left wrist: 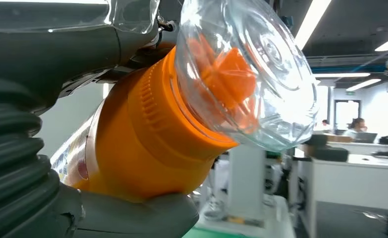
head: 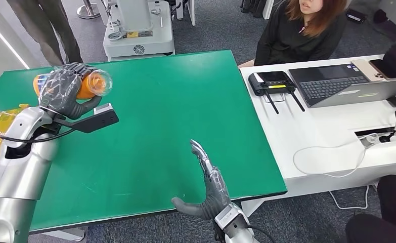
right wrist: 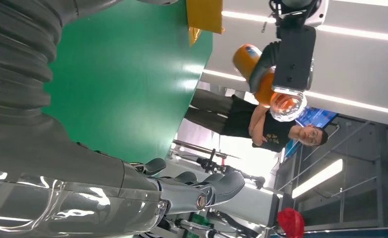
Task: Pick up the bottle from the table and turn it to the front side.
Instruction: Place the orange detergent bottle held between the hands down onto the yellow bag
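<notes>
**Bottle held off the table**

Above the table's (head: 150, 116) far left corner, the left hand (head: 61, 91) gripped the orange bottle (head: 90, 85) on its side, clear cap pointing right. Near the front edge, the right hand (head: 211, 190) was flat-fingered and empty.

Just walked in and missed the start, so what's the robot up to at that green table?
The left hand grips an orange bottle with a clear domed cap, lifted above the green table and lying sideways. The right hand hangs open over the table's near edge, holding nothing. A person sits behind the neighbouring white desk.
</notes>
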